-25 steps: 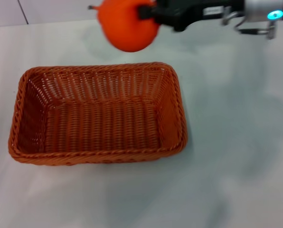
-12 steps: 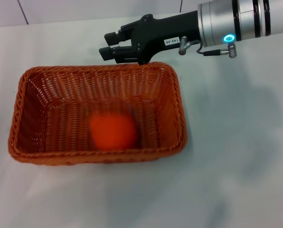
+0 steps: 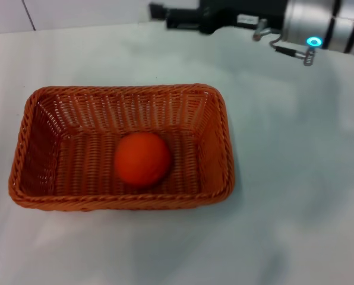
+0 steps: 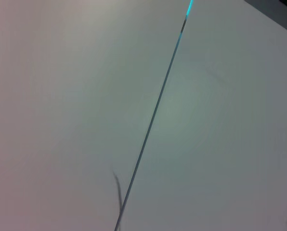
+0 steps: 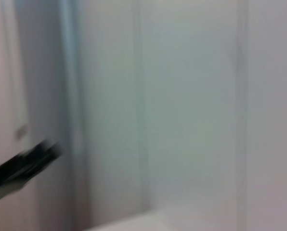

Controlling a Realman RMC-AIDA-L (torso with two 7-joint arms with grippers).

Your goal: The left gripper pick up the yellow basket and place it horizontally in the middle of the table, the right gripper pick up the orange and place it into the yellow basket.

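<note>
The basket (image 3: pixel 215 139), orange-brown wicker, lies lengthwise across the middle of the white table (image 3: pixel 296 178) in the head view. The orange (image 3: pixel 142 159) rests on the basket's floor, a little right of its centre. My right gripper (image 3: pixel 160 14) is open and empty, high above the table beyond the basket's far rim, at the top edge of the view. A blurred black finger (image 5: pixel 23 166) shows in the right wrist view. The left gripper is out of view; the left wrist view shows only a pale surface with a thin seam (image 4: pixel 153 115).
The white and silver right arm (image 3: pixel 319 24) with its blue ring light reaches in from the top right. A pale wall (image 3: pixel 76 12) runs behind the table's far edge.
The right gripper let go of the orange, which dropped into the basket and settled. The gripper then drew back up and to the right, away from the basket.
</note>
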